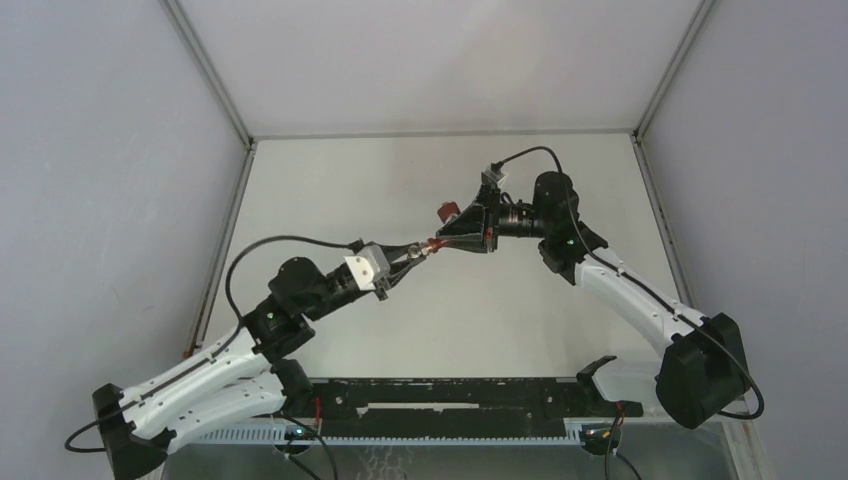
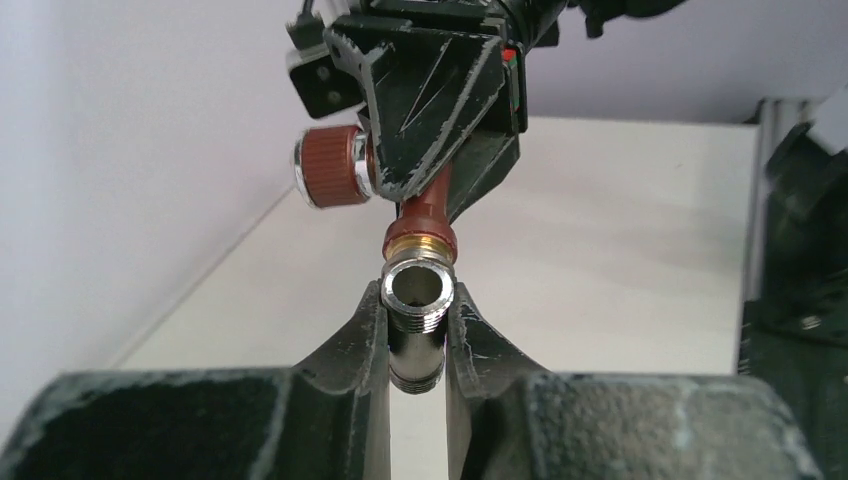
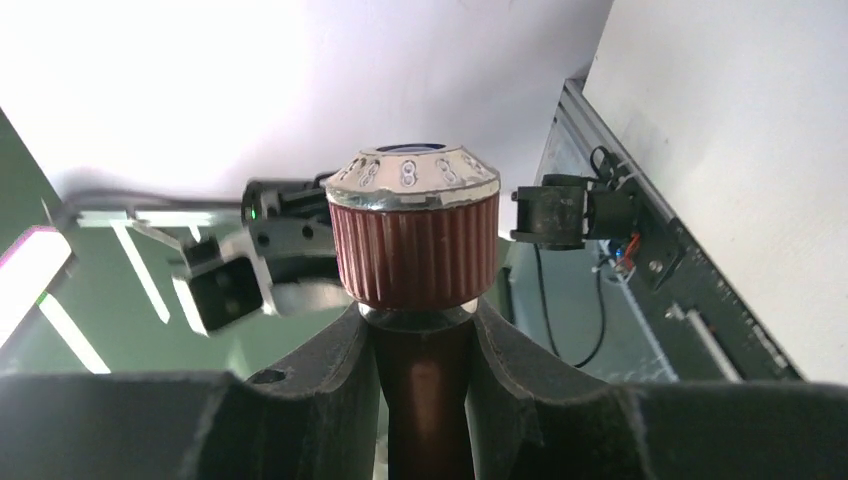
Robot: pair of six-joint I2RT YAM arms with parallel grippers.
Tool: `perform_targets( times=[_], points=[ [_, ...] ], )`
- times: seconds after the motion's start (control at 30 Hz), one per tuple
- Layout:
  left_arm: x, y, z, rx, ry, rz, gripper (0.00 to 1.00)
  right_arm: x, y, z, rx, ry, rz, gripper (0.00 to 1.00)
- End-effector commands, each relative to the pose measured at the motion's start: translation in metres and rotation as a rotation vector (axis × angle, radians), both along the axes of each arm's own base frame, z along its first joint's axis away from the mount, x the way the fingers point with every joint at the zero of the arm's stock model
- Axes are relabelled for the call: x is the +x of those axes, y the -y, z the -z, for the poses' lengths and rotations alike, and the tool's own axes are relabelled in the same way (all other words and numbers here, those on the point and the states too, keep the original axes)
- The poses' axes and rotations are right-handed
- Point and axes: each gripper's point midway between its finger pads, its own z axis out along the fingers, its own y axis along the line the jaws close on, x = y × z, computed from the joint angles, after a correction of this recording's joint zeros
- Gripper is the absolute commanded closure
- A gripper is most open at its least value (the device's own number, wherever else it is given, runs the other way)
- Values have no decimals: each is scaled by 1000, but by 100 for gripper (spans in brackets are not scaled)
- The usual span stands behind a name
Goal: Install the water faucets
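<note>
While it is clamped, threaded silvery fitting [image 2: 417, 300] faces brass-collared faucet [image 2: 422, 222].

One reddish-brown tap [image 2: 422, 215], one silvery fitting [image 2: 417, 322] (threaded), two hands [image 1: 413, 256] [image 1: 441, 243]

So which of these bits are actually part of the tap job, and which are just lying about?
Part of the job: reddish-brown tap with ribbed knob, gripped by the right gripper; silvery threaded metal fitting, gripped by the left gripper.
Just there: long black slotted rail along the near edge of the table.

L tool [image 1: 410, 257] clamped, R tool [image 1: 446, 239] clamped, both arms raised, reaching inward, tips nearly meeting
</note>
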Motion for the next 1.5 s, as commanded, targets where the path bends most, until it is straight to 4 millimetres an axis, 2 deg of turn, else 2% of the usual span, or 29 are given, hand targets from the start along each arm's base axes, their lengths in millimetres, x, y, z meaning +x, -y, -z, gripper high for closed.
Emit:
perform_targets(
  times=[0.0, 0.2, 0.3, 0.4, 0.57, 0.63, 0.77, 0.93, 1.07, 1.13, 1.27, 1.47],
  points=[
    [8, 0, 25, 213, 199, -71, 100, 12, 0, -6, -12, -185, 132, 100],
    [8, 5, 28, 299, 304, -104, 100, 17, 1, 10, -58, -232, 164, 100],
    [8, 3, 29, 317, 325, -108, 100, 16, 1, 10, -45, -256, 167, 100],
    [7, 3, 34, 338, 315, -99, 100, 17, 1, 7, -30, -256, 164, 100],
    [2, 5, 35, 306, 241, -74, 100, 22, 2, 15, -33, -243, 162, 99],
    [2, 5, 35, 279, 217, -75, 100, 22, 2, 16, -18, -227, 158, 90],
    [3, 0, 29, 203, 168, -74, 100, 24, 5, 16, -5, -188, 165, 60],
    [8, -7, 16, 111, 117, -87, 100, 21, 7, 11, 2, -136, 164, 31],
    [11, -11, 14, 76, 82, -94, 100, 17, 9, 8, -1, -94, 161, 17],
    [13, -14, 10, 45, 65, -101, 100, 14, 12, 9, -12, -73, 156, 13],
    [18, -22, 2, -25, 7, -107, 100, 5, 22, 9, -43, 12, 151, 13],
    [23, -32, -11, -112, -82, -100, 100, -11, 46, -5, -67, 290, 150, 17]
  ],
)
